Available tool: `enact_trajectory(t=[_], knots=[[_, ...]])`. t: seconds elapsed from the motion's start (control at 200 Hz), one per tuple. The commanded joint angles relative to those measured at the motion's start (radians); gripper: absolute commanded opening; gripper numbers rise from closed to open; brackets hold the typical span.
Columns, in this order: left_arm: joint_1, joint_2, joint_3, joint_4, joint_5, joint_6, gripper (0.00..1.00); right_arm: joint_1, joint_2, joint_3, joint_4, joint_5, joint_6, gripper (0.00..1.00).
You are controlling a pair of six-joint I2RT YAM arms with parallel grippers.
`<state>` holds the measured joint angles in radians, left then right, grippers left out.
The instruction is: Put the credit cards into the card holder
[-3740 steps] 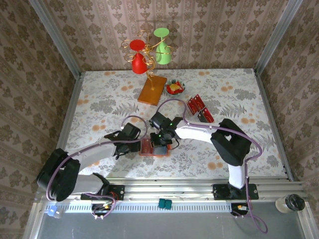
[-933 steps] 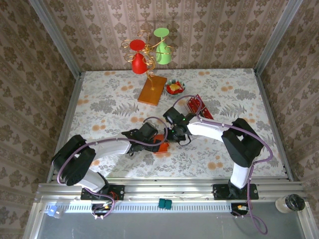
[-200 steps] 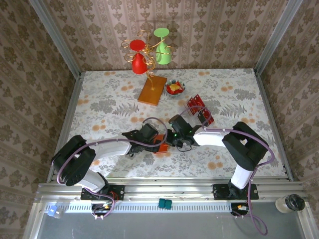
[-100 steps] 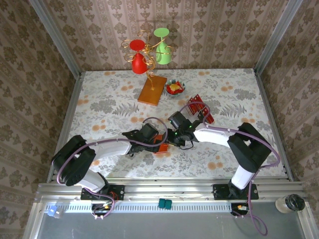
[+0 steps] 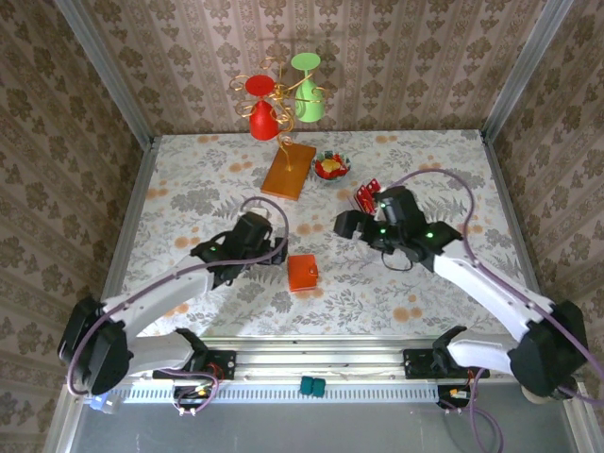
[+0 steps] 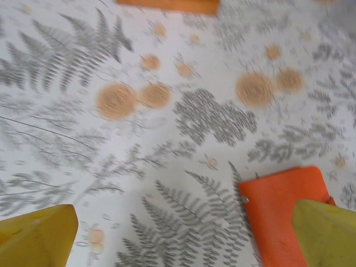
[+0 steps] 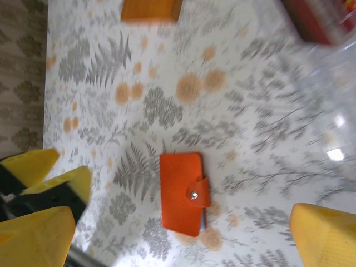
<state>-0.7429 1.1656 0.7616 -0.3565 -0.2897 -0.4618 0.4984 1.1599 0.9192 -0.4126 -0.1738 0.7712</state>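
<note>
Card holder (image 5: pixel 302 272) lies closed, strap snapped, on the floral bench (image 5: pixel 189 189). Left hand (image 6: pixel 183 228), just left of it, and right hand (image 5: pixel 347 225), farther right, are spread, holding nothing.

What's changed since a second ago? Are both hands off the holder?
Yes. The right hand opened and pulled away toward the far right; the left hand drew back left, open. The card holder stayed put, closed; the red cards unmoved.

Left hand (image 6: pixel 183 231) spread wide, orange card holder (image 6: pixel 278 222) (partly behind one finger), floral tablecloth (image 6: pixel 167 111).
</note>
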Motion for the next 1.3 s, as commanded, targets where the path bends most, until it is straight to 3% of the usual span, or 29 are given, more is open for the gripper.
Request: enact_trajectory(t=[0.0, 0.13, 0.28, 0.425, 0.6, 0.665, 0.925, 1.11, 1.295], knots=[[0.037, -0.079, -0.017, -0.022, -0.069, 0.053, 1.00, -0.038, -0.103, -0.014, -0.119, 0.115, -0.118, 1.00], [0.099, -0.141, -0.038, -0.006, -0.093, 0.106, 1.00, -0.077, -0.203, -0.058, -0.160, 0.236, -0.171, 1.00], [0.131, -0.210, -0.092, 0.073, -0.173, 0.221, 1.00, -0.094, -0.297, -0.184, -0.059, 0.393, -0.204, 1.00], [0.197, -0.272, -0.164, 0.191, -0.207, 0.324, 1.00, -0.129, -0.285, -0.267, 0.014, 0.529, -0.257, 1.00], [0.280, -0.338, -0.319, 0.509, -0.240, 0.501, 1.00, -0.166, -0.248, -0.310, 0.129, 0.556, -0.331, 1.00], [0.352, -0.345, -0.360, 0.624, -0.231, 0.551, 1.00, -0.167, -0.271, -0.345, 0.208, 0.582, -0.366, 1.00], [0.573, -0.168, -0.407, 0.792, -0.117, 0.507, 1.00, -0.203, -0.248, -0.439, 0.428, 0.675, -0.512, 1.00], [0.584, -0.004, -0.430, 0.985, -0.066, 0.505, 1.00, -0.259, -0.201, -0.462, 0.542, 0.656, -0.565, 1.00], [0.583, 0.082, -0.442, 1.073, -0.079, 0.516, 1.00, -0.301, -0.171, -0.481, 0.614, 0.615, -0.595, 1.00]])
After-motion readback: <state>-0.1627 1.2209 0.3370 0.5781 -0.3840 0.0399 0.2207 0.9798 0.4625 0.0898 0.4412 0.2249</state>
